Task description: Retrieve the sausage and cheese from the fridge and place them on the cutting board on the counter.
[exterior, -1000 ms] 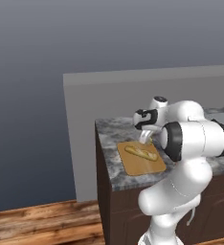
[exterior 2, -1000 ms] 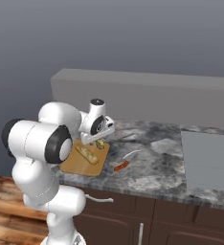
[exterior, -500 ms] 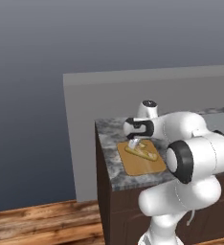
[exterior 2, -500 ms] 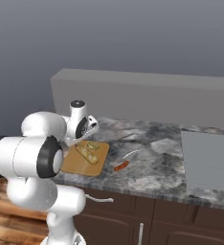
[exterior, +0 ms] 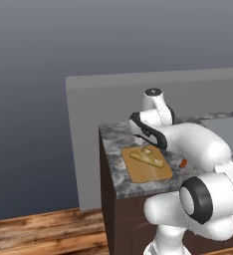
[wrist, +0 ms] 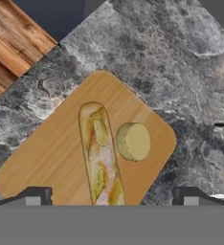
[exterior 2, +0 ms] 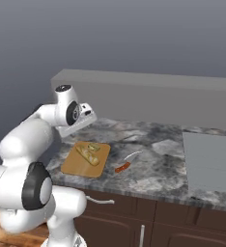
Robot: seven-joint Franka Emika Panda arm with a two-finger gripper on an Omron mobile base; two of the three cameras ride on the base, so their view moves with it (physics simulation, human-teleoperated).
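The light wooden cutting board (wrist: 51, 153) lies on the marbled counter (wrist: 181, 62) near its left end. Two items rest on the board. One is the sausage (wrist: 100, 158), which looks here like a long tan, mottled roll. Beside it is the cheese (wrist: 133, 141), a round pale yellow piece. My gripper (wrist: 112, 198) hangs open above the board with nothing between its fingertips (wrist: 35, 196). From the right base view, the board (exterior 2: 81, 166) carries the sausage (exterior 2: 87, 154) and the cheese (exterior 2: 93, 146), and the gripper (exterior 2: 86, 126) is raised just behind them. The fridge is out of view.
A knife (exterior 2: 127, 163) with an orange-red handle lies on the counter (exterior 2: 158, 164) right of the board. A flat grey cooktop (exterior 2: 211, 164) sits at the far right. The counter's left end drops to a wooden floor (wrist: 13, 43). A grey backsplash wall runs behind.
The hand has lifted off the board and drawn back and up while the arm swung round. The jaws have opened a little wider. The sausage stays put on the board, but the cheese has shifted left, closer to it.
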